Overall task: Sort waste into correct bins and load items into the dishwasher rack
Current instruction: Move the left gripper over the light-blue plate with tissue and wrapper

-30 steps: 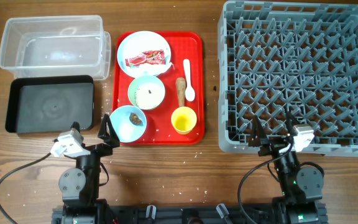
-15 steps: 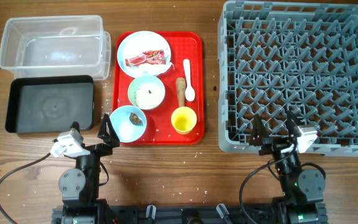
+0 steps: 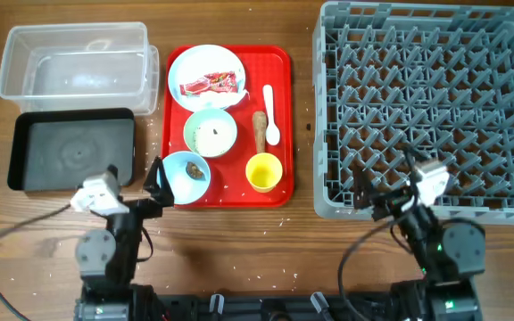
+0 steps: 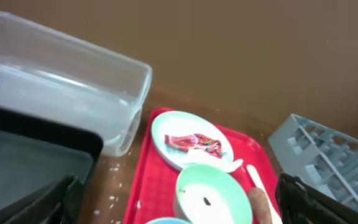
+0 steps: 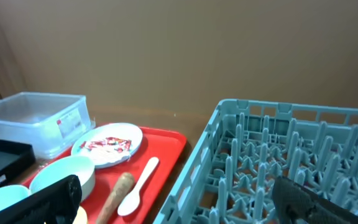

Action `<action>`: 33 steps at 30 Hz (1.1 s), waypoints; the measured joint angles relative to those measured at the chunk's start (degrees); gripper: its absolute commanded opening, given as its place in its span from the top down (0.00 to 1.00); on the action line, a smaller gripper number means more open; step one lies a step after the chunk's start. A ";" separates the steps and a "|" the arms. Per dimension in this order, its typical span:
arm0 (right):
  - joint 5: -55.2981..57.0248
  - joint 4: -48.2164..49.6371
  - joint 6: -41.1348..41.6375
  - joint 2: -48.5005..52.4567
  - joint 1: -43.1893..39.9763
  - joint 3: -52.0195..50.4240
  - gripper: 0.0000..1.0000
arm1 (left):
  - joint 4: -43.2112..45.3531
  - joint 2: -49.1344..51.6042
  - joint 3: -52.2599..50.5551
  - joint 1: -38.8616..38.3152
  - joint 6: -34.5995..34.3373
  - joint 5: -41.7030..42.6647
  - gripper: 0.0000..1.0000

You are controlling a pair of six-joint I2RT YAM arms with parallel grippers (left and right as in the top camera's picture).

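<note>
On the red tray (image 3: 279,67) a white plate (image 3: 194,62) holds the red wrapper (image 3: 211,84). A mint bowl (image 3: 210,132) holds white crumbs. A blue bowl (image 3: 178,178) holds a brown lump (image 3: 195,168). The yellow cup (image 3: 263,172), white spoon (image 3: 270,114) and brown stick (image 3: 259,130) lie beside them. My left gripper (image 3: 136,183) (image 4: 185,208) is open and empty by the tray's front left corner. My right gripper (image 3: 388,178) (image 5: 182,205) is open and empty over the front edge of the grey rack (image 3: 431,111). A crumpled white paper lies on the plate's edge by the wrapper.
The clear tub (image 3: 74,61) stands at the back left, with the black tray (image 3: 71,150) just in front of it. White crumbs are scattered on the wooden table around the red tray. The rack holds nothing.
Both arms have shifted slightly, the left a little toward the tray, the right wrist up toward the rack. Nothing on the tray has moved.
</note>
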 measured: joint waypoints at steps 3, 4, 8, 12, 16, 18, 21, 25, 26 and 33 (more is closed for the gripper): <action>-0.33 -1.46 -2.82 8.57 -0.07 6.27 0.00 | -1.64 9.66 6.97 0.00 2.14 1.99 0.00; -0.37 -2.19 -3.58 10.86 -0.11 8.07 0.00 | -2.95 13.09 9.46 0.00 2.54 2.51 0.00; -0.37 -7.17 -7.65 20.74 -0.17 16.17 0.00 | -10.82 28.57 23.32 0.00 3.78 5.77 0.00; -0.39 -14.14 -8.87 29.73 -0.26 25.18 0.00 | -22.53 45.20 41.40 0.00 7.76 9.49 0.00; -0.44 -29.73 -9.40 38.82 -0.28 37.35 0.00 | -37.64 62.60 61.00 0.00 12.13 13.00 0.00; -0.55 -36.68 -9.49 44.28 -0.33 44.46 0.00 | -49.72 71.69 73.05 -0.17 13.62 14.12 0.00; -0.59 -40.89 -9.49 48.65 -0.31 49.20 0.00 | -57.16 81.79 84.78 -0.81 14.58 14.91 0.00; -0.96 -43.41 -9.46 51.49 -0.31 49.66 0.00 | -55.10 85.81 87.23 -1.31 14.78 15.76 0.00; -1.36 -43.98 -9.46 52.33 -0.31 49.66 0.00 | -53.57 86.16 87.25 -1.31 14.78 15.98 0.00; -3.02 -44.35 -8.59 53.05 -0.31 49.66 0.00 | -48.06 87.41 91.91 -3.37 7.98 14.23 0.00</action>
